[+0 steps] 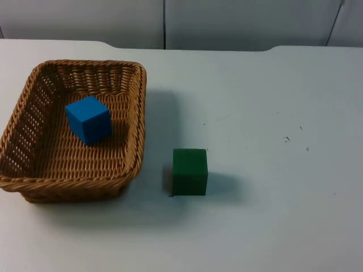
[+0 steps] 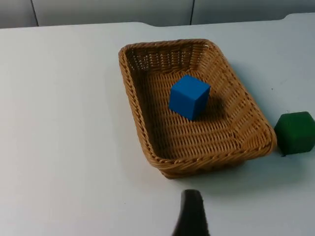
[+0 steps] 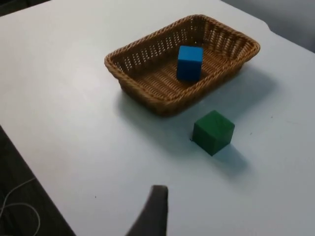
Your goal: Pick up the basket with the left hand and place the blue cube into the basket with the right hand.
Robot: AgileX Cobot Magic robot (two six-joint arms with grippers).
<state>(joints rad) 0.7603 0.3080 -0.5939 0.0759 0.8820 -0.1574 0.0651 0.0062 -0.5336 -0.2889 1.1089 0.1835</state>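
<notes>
Inside the wicker basket (image 1: 34,170), at about ten o'clock from the green cube (image 1: 190,171), sits the blue cube (image 1: 88,119); the basket rests on the white table (image 1: 272,113). Both grippers wait well back from the objects, and I cannot tell how their fingers stand. A risk, as I judge it: lifting the basket by one rim could tilt it and roll the cube out. Count: one basket, one blue cube, one green cube.

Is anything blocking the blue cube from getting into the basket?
No. The blue cube already sits inside the basket, which rests on the table. The green cube stands outside, beside the basket's rim, not touching it.
</notes>
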